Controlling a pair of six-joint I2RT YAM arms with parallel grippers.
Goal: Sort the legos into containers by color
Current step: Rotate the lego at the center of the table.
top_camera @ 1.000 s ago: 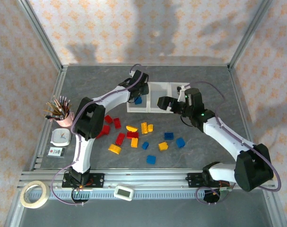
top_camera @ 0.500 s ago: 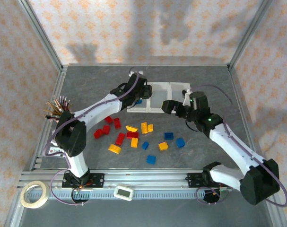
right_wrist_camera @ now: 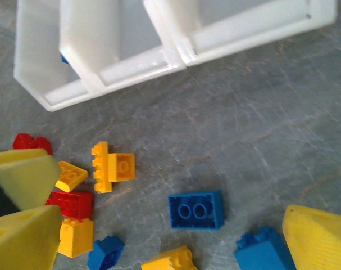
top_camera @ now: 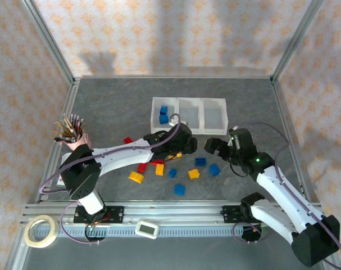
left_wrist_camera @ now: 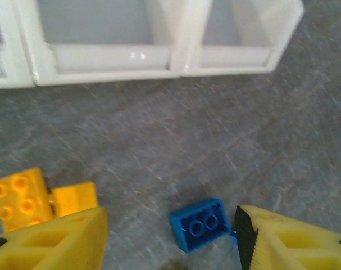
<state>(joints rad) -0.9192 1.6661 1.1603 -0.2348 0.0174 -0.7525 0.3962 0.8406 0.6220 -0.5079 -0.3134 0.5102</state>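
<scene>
The containers are three joined white bins at the back; the left one holds two blue legos. Loose red, yellow and blue legos lie scattered in front. My left gripper hovers over the pile, open. In the left wrist view the left gripper straddles an upside-down blue brick, which lies close to its right finger, with yellow bricks beside it. My right gripper is open just right of the pile. In the right wrist view the right gripper stands wide over the same upturned blue brick.
A pink cup of pencils stands at the left edge with a small white dish in front of it. A tape roll and a small white device lie by the front rail. Metal frame posts border the table.
The left arm swung back from the left bin to the pile and its jaws opened wider; a second blue brick now lies in that bin. The right arm drew back from the bins.
</scene>
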